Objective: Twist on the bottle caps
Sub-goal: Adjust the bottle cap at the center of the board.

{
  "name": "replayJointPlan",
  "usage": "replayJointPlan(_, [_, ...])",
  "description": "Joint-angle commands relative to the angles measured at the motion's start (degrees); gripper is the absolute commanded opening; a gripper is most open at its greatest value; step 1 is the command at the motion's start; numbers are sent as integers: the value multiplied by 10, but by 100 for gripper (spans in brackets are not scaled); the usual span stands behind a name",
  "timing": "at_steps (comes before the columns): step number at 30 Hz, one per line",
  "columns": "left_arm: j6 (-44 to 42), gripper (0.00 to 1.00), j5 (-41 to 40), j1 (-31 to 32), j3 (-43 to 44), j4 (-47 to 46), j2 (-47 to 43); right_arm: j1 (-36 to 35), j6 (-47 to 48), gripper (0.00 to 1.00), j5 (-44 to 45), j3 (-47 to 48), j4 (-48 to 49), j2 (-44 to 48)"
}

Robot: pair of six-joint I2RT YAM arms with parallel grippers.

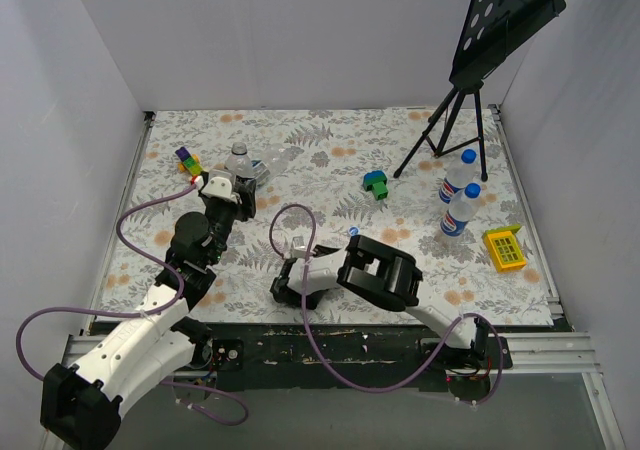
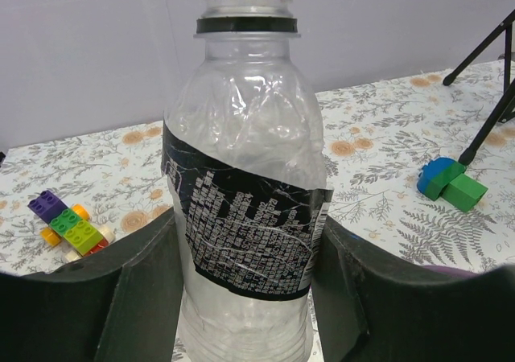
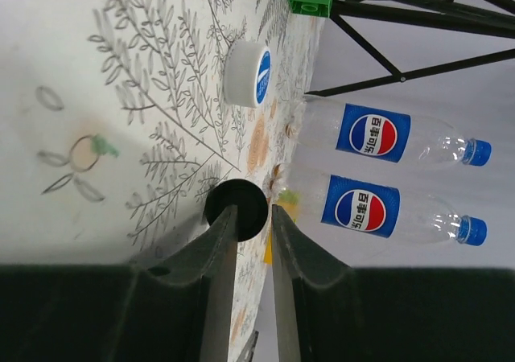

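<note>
Here, the left claw [image 2: 245, 298] pinches the lower body of an uncapped clear bottle [image 2: 245, 129]. Its dark fingers [image 2: 137, 290] press against either side of the black label. The bottle stands upright, its threaded neck open above a black collar ring. Beyond this claw and to its left, a clump of toy blocks [image 2: 68, 225] lies on the leaf-patterned table [image 2: 378, 209]. Farther off to its right sits a blue-and-green block [image 2: 451, 183].

The right claw [image 3: 253, 217] hangs low over the table with its fingers slightly parted and nothing in the gap. A black cap [image 3: 241, 197] rests right at the fingertips; whether they touch it cannot be told. A little ahead of this claw sits a pale cap [image 3: 248, 76] with a blue-marked top. Farther on, two labelled bottles [image 3: 366, 205] stand side by side, each wearing a blue cap. The legs of a black stand [image 3: 418, 8] lie beyond them.
</note>
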State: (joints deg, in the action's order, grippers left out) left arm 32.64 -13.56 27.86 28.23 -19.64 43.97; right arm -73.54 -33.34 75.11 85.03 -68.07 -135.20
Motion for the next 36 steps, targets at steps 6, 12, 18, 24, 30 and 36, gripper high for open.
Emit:
replayJointPlan(6, [2,0,7,-5,2,-11,-13,-55,-76,52,-3,12,-66,-29])
replayJointPlan(12, [4,0,13,-5,2,-11,-12,-56,17,66,-58,-18,34,64])
replayJointPlan(18, [4,0,15,-5,2,-11,-11,-18,112,74,-180,-81,160,197])
replayJointPlan(24, [5,0,21,-5,2,-9,-9,73,138,74,-371,-171,264,329])
replayJointPlan(30, [4,0,27,-5,3,-8,-6,182,139,70,-550,-272,379,459])
replayJointPlan(36, [4,0,30,-5,4,-8,-2,274,137,65,-634,-332,437,517])
